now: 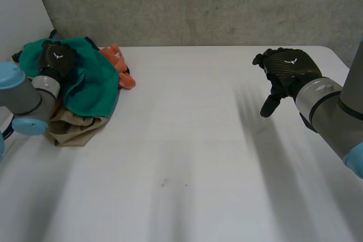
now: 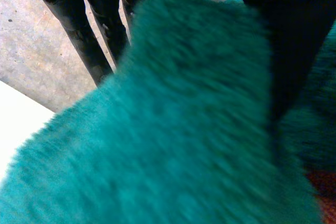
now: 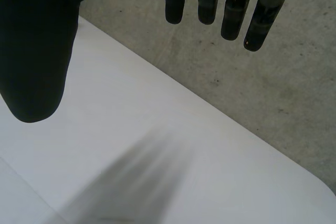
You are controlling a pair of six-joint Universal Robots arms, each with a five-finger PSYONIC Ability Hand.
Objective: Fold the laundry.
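We read this as a robotics lab, not a home. A bare grey concrete wall (image 1: 198, 4) stands behind a plain white table (image 1: 187, 157), robot arms (image 1: 332, 109) reach in over it from both sides, and a heap of clothes (image 1: 85, 89) lies at one corner.

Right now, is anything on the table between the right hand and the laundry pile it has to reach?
Nothing visible. Bare white table lies between the open right hand and the laundry pile. The left hand is on the teal cloth on top of that pile.
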